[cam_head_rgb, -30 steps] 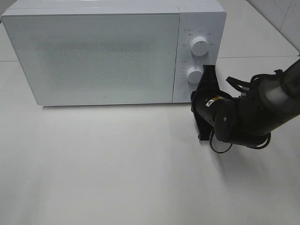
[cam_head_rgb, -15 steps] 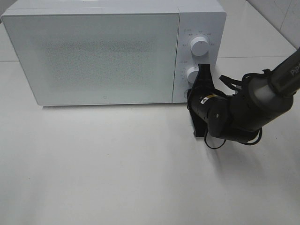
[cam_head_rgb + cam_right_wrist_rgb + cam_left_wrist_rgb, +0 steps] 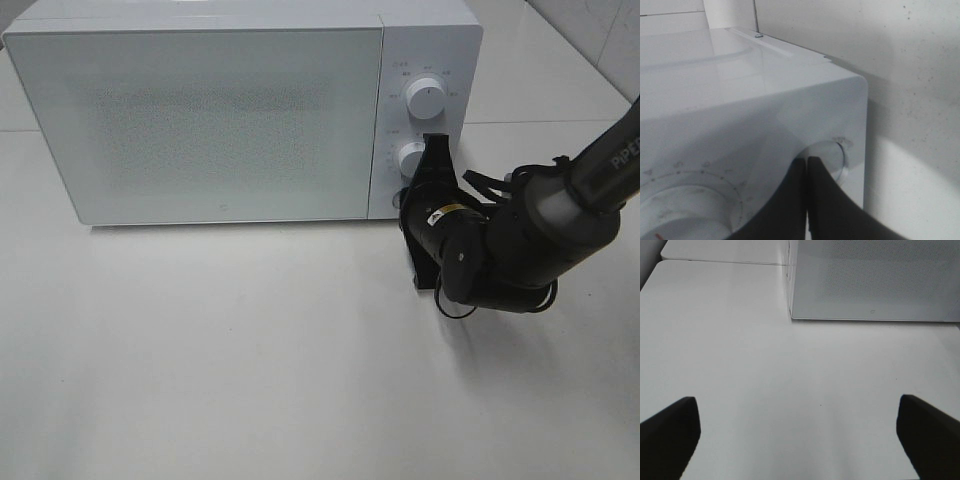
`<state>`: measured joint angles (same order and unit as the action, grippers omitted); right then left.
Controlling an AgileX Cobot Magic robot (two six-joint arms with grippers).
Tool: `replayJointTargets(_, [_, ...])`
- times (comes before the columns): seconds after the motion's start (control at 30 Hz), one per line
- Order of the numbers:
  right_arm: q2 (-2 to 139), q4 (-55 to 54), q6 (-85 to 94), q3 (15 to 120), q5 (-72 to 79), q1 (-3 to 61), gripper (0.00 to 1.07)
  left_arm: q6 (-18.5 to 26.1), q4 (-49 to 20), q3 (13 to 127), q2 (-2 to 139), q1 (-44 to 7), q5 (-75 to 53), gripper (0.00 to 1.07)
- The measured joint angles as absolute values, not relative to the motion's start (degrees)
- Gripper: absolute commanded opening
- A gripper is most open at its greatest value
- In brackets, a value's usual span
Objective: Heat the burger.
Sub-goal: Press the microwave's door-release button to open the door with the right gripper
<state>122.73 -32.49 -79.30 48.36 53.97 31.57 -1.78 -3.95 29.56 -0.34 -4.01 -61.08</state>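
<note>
White tabletop [image 3: 250, 380] is seen bare in front of a closed microwave [image 3: 220, 120]; the burger is not visible in any view, and whether it sits behind the frosted door cannot be told. The right gripper [image 3: 437, 148] is held with jaws pressed together at the control panel, just beside the lower knob [image 3: 411, 158]; contact cannot be confirmed. The left gripper [image 3: 797, 437] is held spread wide over the bare table, gripping nothing. Risks are judged as follows: the shut tips could slide off the smooth knob if pushed off-centre; the upper knob [image 3: 427, 98] could be nudged instead; the light oven could be shoved backward by a hard press.
</note>
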Motion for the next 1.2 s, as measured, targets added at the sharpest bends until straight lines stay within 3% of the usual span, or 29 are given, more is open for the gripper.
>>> replayJointTargets(1.2, [126.7,-38.0,-74.9,53.9,53.5,32.2,0.0,-1.8,-4.0,29.6,-0.3,-4.0,-61.1,1.0])
